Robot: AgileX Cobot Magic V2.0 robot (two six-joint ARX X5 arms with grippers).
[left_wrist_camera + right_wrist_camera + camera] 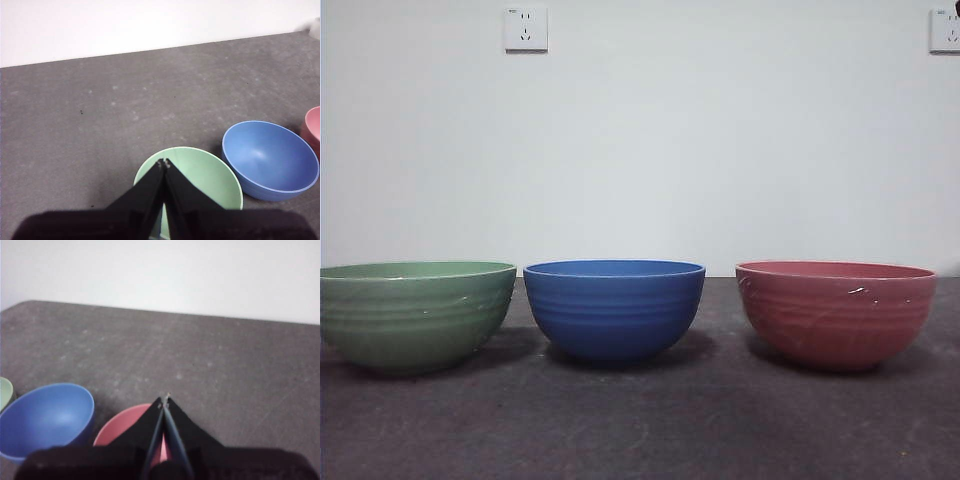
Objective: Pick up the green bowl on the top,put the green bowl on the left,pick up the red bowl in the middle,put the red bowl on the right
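The green bowl (415, 314) stands upright on the dark table at the left, and the red bowl (834, 312) stands at the right. Neither arm shows in the front view. My left gripper (164, 163) hangs shut and empty high above the green bowl (210, 177), holding nothing. Over the red bowl (125, 427) my right gripper (164, 401) is likewise shut, raised clear of the rim with nothing between its jaws.
A blue ribbed bowl (614, 307) stands between the other two, with small gaps on both sides. It also shows as the blue bowl (270, 159) beside the green one. A white wall with two sockets (525, 29) rises behind the table.
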